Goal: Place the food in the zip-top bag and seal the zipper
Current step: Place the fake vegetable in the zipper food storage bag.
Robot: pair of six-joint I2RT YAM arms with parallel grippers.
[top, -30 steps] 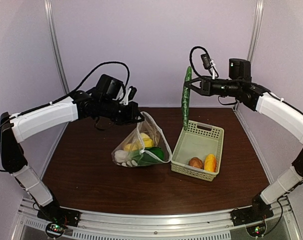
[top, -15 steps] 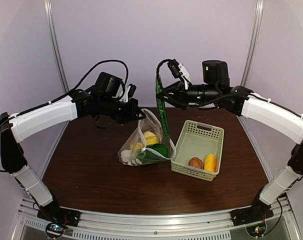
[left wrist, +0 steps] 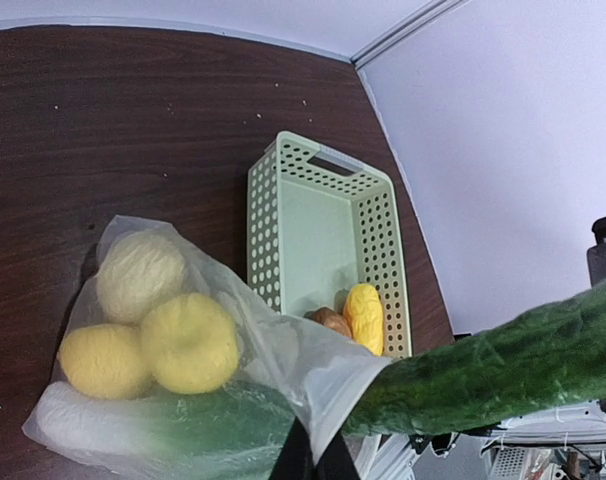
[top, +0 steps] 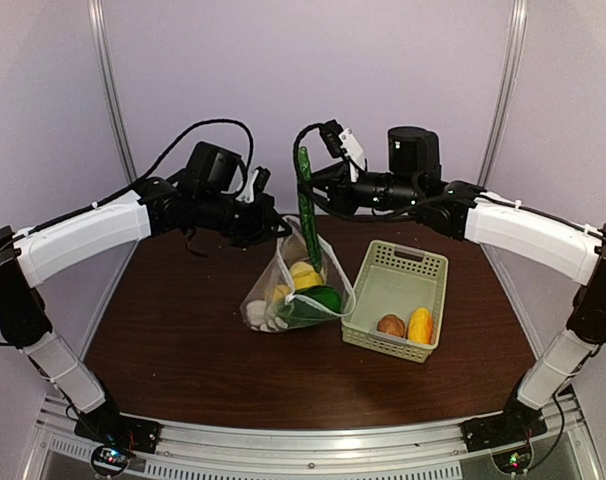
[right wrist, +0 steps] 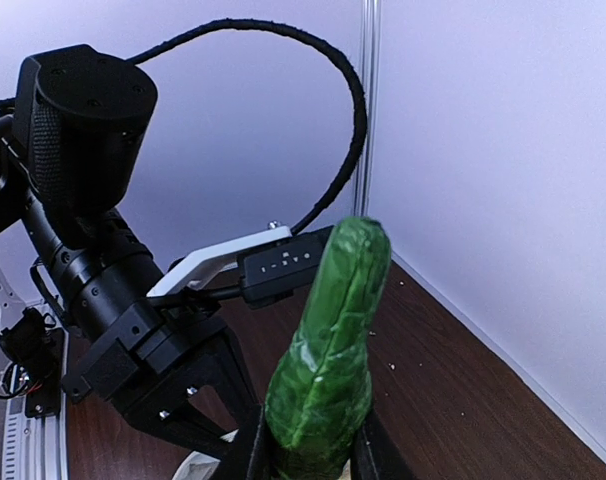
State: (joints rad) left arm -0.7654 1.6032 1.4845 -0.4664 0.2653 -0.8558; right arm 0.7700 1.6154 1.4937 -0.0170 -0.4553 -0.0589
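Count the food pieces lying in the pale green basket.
2. A brown round piece and an orange-yellow piece lie side by side at the near end of the basket; nothing there looks hidden.

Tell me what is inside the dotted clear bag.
Inside the zip-top bag: two round yellow pieces, a round cream-coloured one and a green leafy vegetable beside them. The cucumber reaches its mouth; the film hides whether its tip is in. Anything beneath these is covered.
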